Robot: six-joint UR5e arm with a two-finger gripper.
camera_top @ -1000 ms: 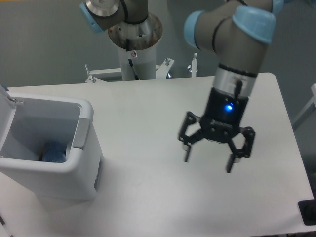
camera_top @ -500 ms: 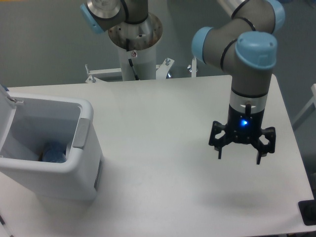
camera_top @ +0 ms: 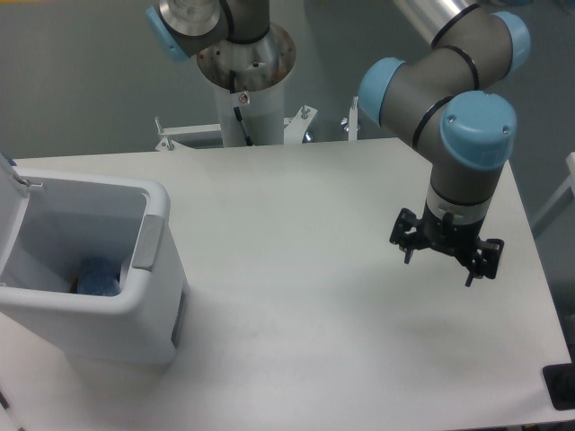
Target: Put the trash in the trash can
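The trash can is a large white bin with a grey panel on its right rim, standing at the table's left with its lid open. Inside it a bluish crushed plastic piece lies at the bottom; I cannot tell bottle from wrapper there. No trash lies on the table. My gripper hangs open and empty above the right side of the table, far from the bin.
The white table ends close to the right of the gripper. The arm's base column stands behind the table's far edge. A dark object sits at the bottom right corner.
The gripper has moved right and away from the bin, its wrist turning, and stays open and empty. The bin and its contents have not moved.
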